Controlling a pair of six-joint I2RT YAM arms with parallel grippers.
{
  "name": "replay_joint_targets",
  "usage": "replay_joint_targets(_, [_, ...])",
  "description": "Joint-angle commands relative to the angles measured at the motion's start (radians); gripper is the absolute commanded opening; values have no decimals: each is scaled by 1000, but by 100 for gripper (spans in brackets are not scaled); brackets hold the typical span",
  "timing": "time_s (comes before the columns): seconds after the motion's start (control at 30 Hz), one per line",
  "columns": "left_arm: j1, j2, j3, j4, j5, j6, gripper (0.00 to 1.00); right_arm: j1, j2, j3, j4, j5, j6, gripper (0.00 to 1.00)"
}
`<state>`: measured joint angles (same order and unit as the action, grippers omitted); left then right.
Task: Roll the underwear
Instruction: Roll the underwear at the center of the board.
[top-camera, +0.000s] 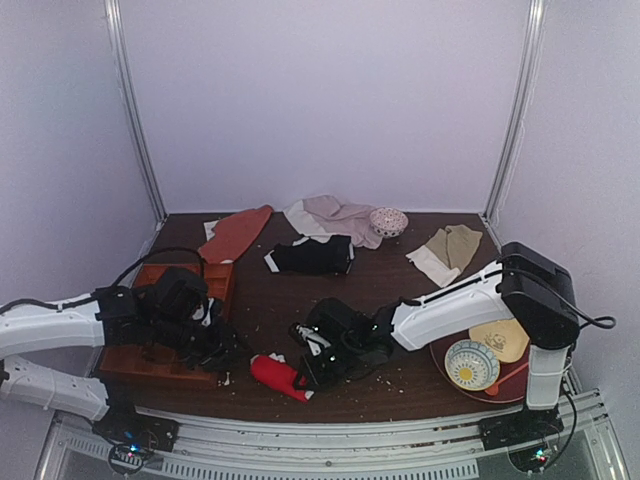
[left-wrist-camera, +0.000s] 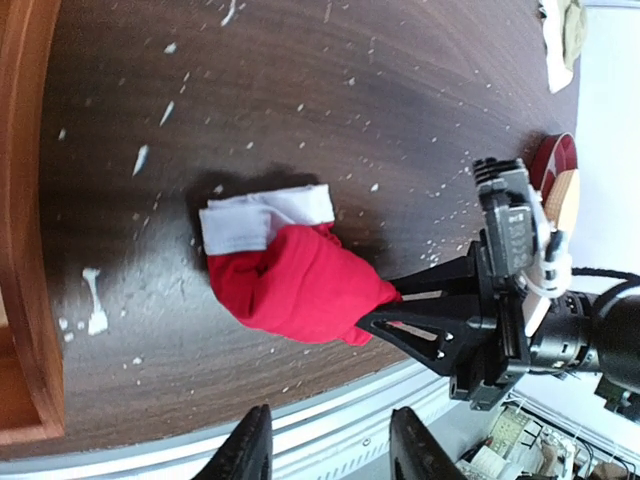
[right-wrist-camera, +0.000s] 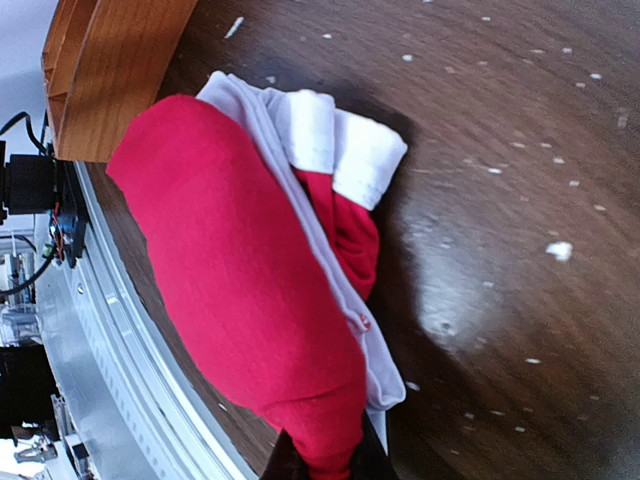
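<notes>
my right gripper (left-wrist-camera: 378, 312) was pinched tight on one end of the red underwear (left-wrist-camera: 300, 285), which lay as a roll on the dark table (left-wrist-camera: 300, 100) close to its front edge, with the white waistband showing at the far end. my left gripper (left-wrist-camera: 332, 420) hung near the roll, jaws apart and holding nothing. a wooden tray (left-wrist-camera: 25, 250) sat at my left.

underwear (top-camera: 278, 375): on the desk (top-camera: 400, 270), by its near edge, left of centre.
right hand (top-camera: 303, 380): at the underwear's right end, touching it.
left hand (left-wrist-camera: 330, 450): left of the underwear, apart from it.
box (top-camera: 150, 272): along the desk's left edge.
plate (top-camera: 505, 392): in the near right corner, with a bowl (top-camera: 472, 364) on it.
briefs (top-camera: 312, 256): behind the underwear, toward the far edge.
</notes>
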<state>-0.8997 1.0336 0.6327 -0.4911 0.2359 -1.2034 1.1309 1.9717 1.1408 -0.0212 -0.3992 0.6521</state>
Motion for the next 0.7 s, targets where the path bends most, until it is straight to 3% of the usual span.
replay_joint_targets(0.0, [-73,-33,-67,34,-132,-170,42,40,107,-48,-94,145,112,0])
replay_joint_targets(0.27, [-189,-53,-164,125,-265,-337,49,71,123,-53,-57,217,179,0])
replay_joint_targets(0.4, [-232,-16,-210,263,-337,-358,59,79,126,-50,-56,230,184,0])
replay_joint_targets(0.57, [-261,42,-300,467,-387,-387,60,83,123,-51,-52,245,187,0])
replay_joint_targets(0.67, [-280,72,-298,491,-427,-384,63,86,120,-55,-42,250,194,0])
